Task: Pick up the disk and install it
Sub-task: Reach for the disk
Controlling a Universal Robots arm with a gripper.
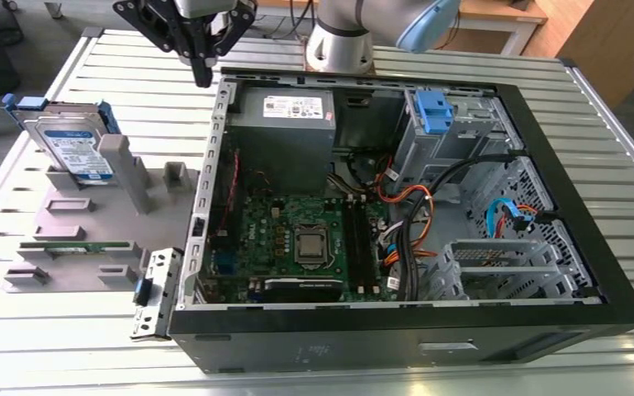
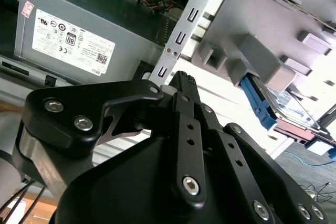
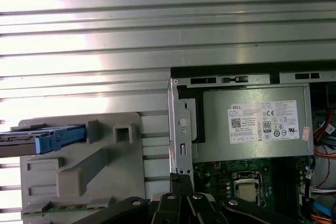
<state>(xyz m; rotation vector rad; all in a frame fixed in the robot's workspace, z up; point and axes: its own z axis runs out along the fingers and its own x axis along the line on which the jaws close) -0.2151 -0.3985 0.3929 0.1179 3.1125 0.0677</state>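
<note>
Exterior view: gripper (image 1: 201,76) seemingly off disk (image 1: 75,153).

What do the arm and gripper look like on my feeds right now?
The arm is smooth silver-grey tubular metal with a light-blue joint cap. The gripper is matte black: angular linked bars pinned with round silver screws, narrowing to a slim tip.

The table (image 1: 626,165) is carrying one disk (image 1: 75,153), one grey holder (image 1: 96,219) and one open computer case (image 1: 405,318), which is housing one power supply (image 1: 284,132), one motherboard (image 1: 284,223) and one blue bracket (image 1: 432,111), with one gripper (image 1: 201,78) hanging overhead.
</note>
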